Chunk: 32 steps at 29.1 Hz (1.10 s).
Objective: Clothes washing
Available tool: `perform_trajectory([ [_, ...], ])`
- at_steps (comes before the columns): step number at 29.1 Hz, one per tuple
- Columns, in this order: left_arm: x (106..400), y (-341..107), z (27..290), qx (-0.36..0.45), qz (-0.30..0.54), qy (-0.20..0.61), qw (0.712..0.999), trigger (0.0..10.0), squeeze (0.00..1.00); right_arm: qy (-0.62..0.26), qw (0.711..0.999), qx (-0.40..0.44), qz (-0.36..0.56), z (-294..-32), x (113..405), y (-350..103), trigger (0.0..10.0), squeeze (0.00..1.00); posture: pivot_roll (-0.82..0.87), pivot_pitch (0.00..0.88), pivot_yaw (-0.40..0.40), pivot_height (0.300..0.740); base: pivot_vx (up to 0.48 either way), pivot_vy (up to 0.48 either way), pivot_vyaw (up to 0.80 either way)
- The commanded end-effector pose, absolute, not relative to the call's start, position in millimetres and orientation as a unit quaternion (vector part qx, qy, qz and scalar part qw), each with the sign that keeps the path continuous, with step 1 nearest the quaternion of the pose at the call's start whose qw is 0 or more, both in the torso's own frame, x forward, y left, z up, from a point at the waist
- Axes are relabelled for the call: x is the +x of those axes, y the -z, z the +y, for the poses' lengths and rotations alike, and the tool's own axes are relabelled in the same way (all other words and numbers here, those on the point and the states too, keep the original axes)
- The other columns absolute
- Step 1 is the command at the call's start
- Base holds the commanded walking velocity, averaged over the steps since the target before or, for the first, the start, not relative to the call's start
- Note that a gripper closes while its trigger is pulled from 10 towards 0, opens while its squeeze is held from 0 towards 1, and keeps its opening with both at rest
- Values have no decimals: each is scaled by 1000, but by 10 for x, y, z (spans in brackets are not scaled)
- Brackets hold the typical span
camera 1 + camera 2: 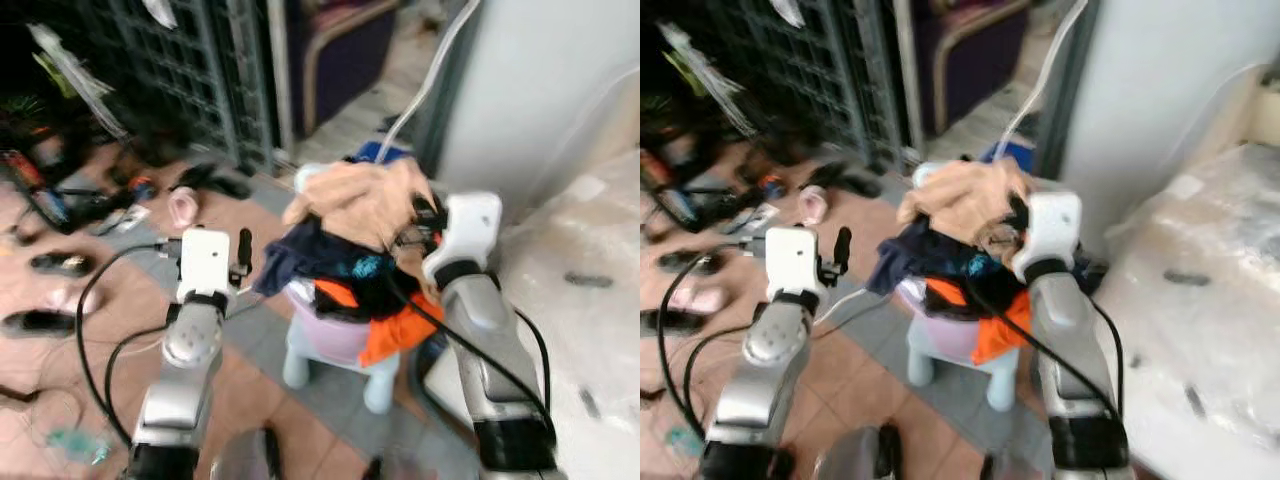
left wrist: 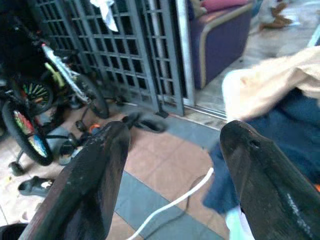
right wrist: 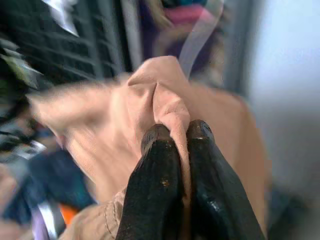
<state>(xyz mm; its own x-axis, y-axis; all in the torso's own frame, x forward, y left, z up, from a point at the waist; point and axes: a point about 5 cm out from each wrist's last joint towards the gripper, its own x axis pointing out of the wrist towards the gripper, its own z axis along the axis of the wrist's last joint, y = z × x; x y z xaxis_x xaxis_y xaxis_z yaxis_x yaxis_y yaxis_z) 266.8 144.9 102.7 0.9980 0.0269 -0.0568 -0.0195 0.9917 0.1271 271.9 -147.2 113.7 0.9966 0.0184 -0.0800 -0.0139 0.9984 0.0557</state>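
At the far left of the frame, shoes [image 1: 60, 263] lie on the tiled floor [image 1: 250, 400] in front of a dark metal gate [image 1: 190, 70], and a small bicycle [image 2: 30, 115] stands beside them. A white cable [image 2: 170, 202] runs across the tiles.

My left tool [image 1: 243, 255] is left of the middle, raised in the air just beside the clothes. Its two black fingers [image 2: 90, 185] are spread wide apart and hold nothing.

In the middle is a small stool [image 1: 340, 350] with a heap of clothes on it. A dark blue garment [image 1: 300, 255] hangs down the left side of the heap, and an orange garment [image 1: 395, 335] hangs low on its right side. On top sits the peach cloth [image 1: 360, 200], and that is the one I am picking.

My right tool [image 3: 172, 135] is at the top of the heap, right of the middle. Its fingers are pinched tight on a fold of the peach cloth.

I think the step now is to lift this cloth clear of the heap. I should go straight up and slowly, so the blue garment under it does not get dragged off the stool. My grip is only on a thin fold, so I should keep squeezing hard.

At the right of the frame stands a big white appliance [image 1: 540, 90], maybe the washing machine. That looks like where the cloth should go.
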Motion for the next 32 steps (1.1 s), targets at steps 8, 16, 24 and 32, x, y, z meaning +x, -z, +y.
perform_trajectory([
  [8, 2760, -1129, 1472, 68, 3, -11, 998, 10000, 0, -42, 994, 94, 36, -1417, 2681, -1166, 10000, 0, -19, 11, 60, 740, -60, 0, 0],
  [16, 2780, -1223, 1445, 63, -20, -10, 998, 10000, 0, -45, 997, 28, -57, -1563, 2915, -1607, 10000, 0, -12, 25, 57, 740, 0, 0, 0],
  [24, 2728, -1154, 1382, 61, -7, 14, 998, 10000, 0, -22, 996, 38, -71, -1668, 3045, -1753, 10000, 0, -25, 52, 82, 740, 0, -206, -709],
  [32, 2761, -1172, 1375, 58, -9, 20, 998, 10000, 0, -36, 996, 32, -78, -1581, 3033, -1771, 10000, 0, -34, 66, 88, 740, 0, -298, -784],
])
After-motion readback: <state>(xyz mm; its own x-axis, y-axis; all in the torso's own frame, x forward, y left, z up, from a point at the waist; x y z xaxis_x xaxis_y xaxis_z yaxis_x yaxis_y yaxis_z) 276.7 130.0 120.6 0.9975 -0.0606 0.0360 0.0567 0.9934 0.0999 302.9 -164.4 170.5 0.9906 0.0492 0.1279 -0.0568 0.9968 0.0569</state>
